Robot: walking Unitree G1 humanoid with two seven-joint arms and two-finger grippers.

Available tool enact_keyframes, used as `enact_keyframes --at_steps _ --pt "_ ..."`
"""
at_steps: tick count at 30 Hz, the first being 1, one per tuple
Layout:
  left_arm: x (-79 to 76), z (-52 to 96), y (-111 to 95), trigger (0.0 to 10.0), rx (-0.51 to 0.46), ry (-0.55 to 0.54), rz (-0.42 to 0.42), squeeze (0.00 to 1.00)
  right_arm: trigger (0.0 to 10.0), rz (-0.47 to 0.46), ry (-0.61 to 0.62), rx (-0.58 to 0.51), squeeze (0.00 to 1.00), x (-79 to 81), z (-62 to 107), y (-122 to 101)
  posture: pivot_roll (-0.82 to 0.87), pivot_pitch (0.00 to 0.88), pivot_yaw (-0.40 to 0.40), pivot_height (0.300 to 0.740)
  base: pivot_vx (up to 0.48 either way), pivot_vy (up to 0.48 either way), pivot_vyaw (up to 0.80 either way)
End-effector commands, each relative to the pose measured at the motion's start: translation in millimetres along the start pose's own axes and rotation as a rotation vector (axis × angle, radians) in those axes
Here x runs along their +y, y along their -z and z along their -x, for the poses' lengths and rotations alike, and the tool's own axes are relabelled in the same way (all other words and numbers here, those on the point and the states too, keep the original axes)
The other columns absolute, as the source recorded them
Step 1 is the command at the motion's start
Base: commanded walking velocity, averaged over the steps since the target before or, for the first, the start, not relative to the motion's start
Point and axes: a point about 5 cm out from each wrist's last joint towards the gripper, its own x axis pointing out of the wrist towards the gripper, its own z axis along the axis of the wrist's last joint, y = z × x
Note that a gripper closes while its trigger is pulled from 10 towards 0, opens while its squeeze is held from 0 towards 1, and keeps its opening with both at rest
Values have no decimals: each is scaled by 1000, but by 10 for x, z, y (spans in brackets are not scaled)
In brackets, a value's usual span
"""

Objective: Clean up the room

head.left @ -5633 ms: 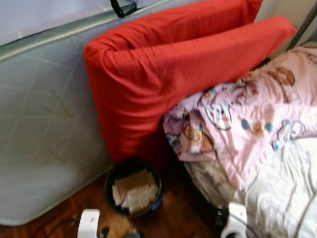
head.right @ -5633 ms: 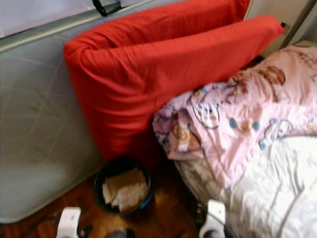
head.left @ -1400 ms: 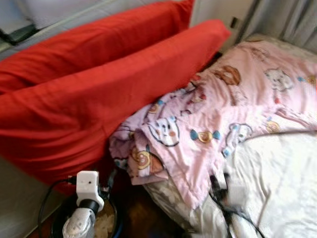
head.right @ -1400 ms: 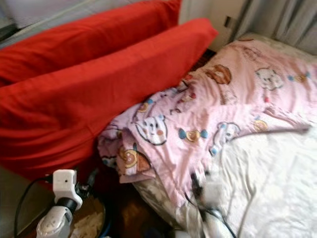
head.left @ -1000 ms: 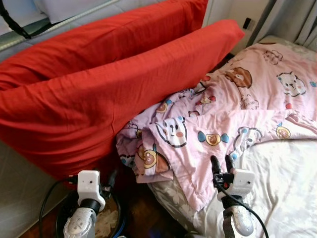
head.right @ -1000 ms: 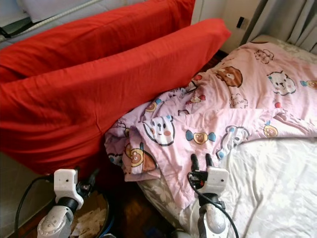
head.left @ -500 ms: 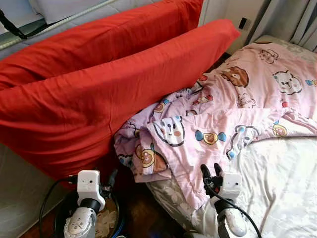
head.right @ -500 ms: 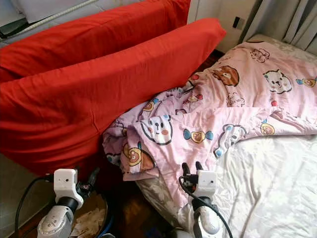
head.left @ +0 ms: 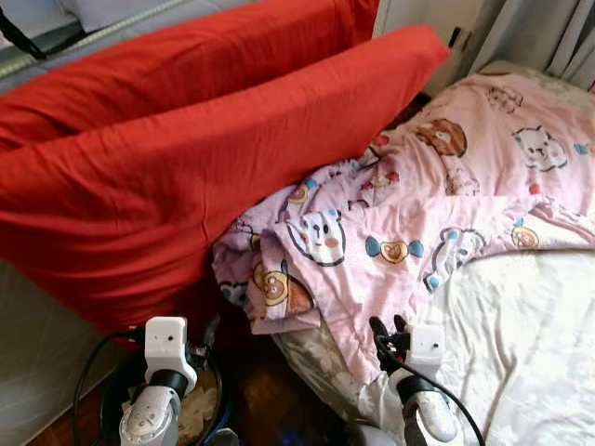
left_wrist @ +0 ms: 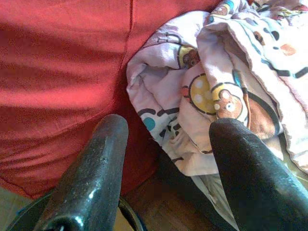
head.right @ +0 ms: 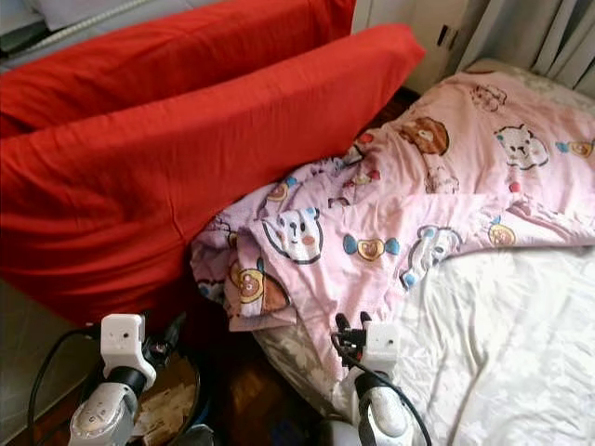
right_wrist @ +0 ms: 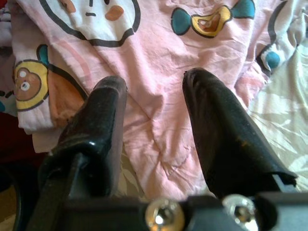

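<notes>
the tidying is looking barely begun: the pink quilt is lying bunched and twisted across the bed, one crumpled corner spilling over the bed's near edge toward the wooden floor, and the big folded red cushion is leaning against the grey mattress standing at the side. the right pincer is hovering just at the quilt's hanging edge, its black fingers spread apart and gripping nothing, the pink cloth lying under the gap between them. the left pincer is waiting low beside the dark bin, also parted and empty, facing the drooping quilt corner and the red cushion. spreading the quilt flat is likely what is left. room is tight: the gap between bed edge and cushion is narrow, the bin is sitting in it, and a cable is looping near the left arm, so any pull is probably needing to go up and over the bed
</notes>
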Motion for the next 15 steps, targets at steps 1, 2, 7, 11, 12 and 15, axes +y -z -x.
enact_keyframes --at_steps 1,2,7,11,12,15 --pt "8 25 26 10000 18 1 1 0 10000 -15 6 44 0 -17 41 90 45 239 -21 670 0 0 0" --pt "8 21 23 10000 18 1 1 0 10000 -15 4 50 0 -16 33 93 45 239 -21 670 0 0 0" --pt "10 18 18 10000 18 1 0 0 10000 5 3 121 0 -10 4 150 47 240 -20 670 0 0 0" --pt "5 15 13 10000 18 4 -1 0 10000 -5 -22 102 0 20 5 143 50 238 -20 645 0 0 0" --pt "4 12 9 10000 16 4 0 0 10000 -21 -24 89 0 25 8 138 50 237 -21 645 0 0 0" --pt "5 11 7 10000 16 4 0 0 10000 -24 -23 93 0 23 6 142 50 237 -20 645 0 0 0"
